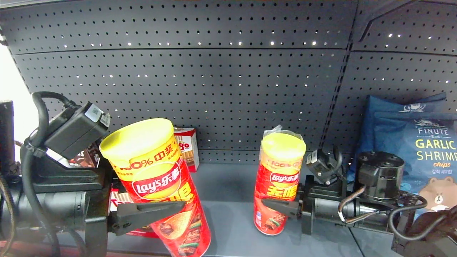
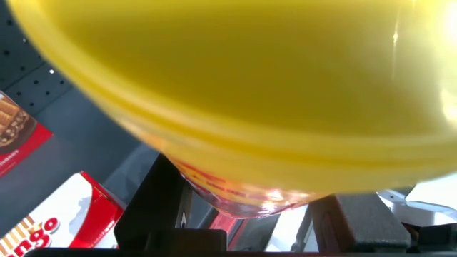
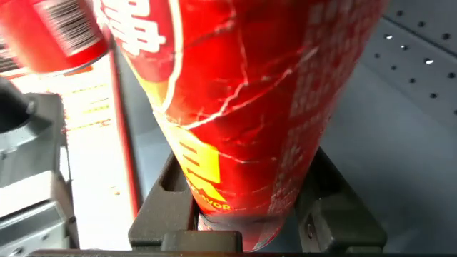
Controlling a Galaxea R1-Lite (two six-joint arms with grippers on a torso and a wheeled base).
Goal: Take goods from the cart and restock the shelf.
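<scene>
Where the dark shelf (image 1: 232, 221) ends at its front left edge, my left gripper (image 1: 167, 210) clamps the tilted chip can (image 1: 157, 185) between its fingers. My right gripper (image 1: 275, 201) clamps the upright chip can (image 1: 280, 178) standing near the shelf's middle, with red biscuit boxes (image 1: 188, 146) at the back left.

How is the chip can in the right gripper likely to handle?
The chip can is tall and narrow, so it probably tips if nudged. Round, it would likely roll once down. Its glossy wrap may slip in the right gripper.
</scene>
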